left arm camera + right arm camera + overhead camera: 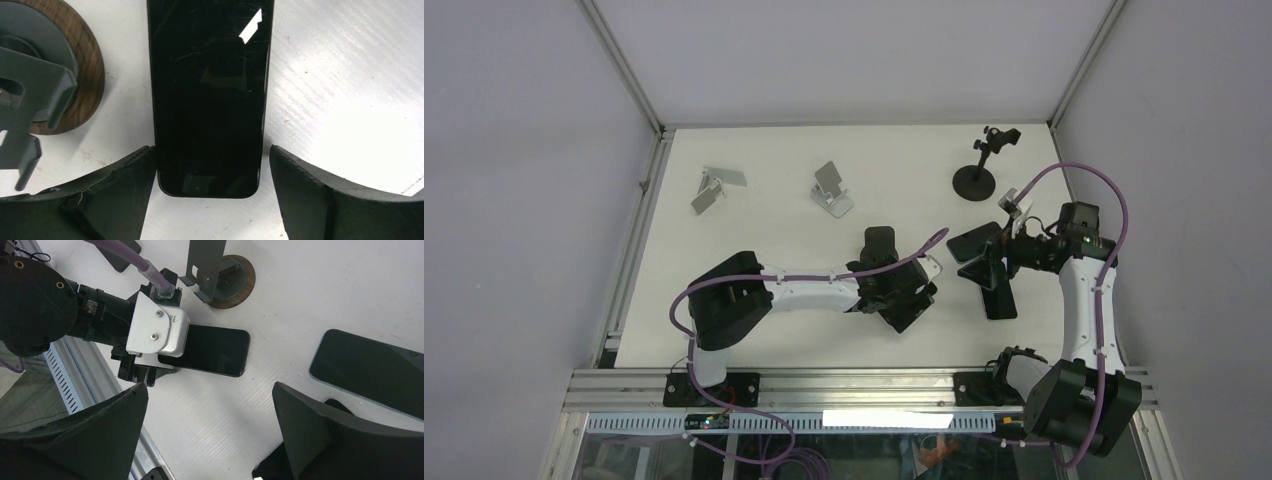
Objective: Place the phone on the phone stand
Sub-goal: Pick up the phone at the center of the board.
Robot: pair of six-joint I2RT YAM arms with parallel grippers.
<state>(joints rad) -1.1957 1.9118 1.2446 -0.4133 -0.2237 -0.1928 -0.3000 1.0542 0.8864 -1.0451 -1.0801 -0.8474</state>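
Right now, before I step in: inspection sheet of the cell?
Surface: white table, lightly marked.
Job's things: phone lying flat; wooden-base stand beside it, holding nothing.
Clutter: silver stands and black clamp stand on the far side; spare phones near the right arm.
Grippers: left gripper open, straddling the phone's near end; right gripper open, holding nothing.
Cables: purple cable looping off each arm.
Surroundings: grey walls, metal frame.

Bright, even light, with glare whitening the table point(360, 125) and phone point(210, 100) screen; near fingers point(110, 200) slightly soft.
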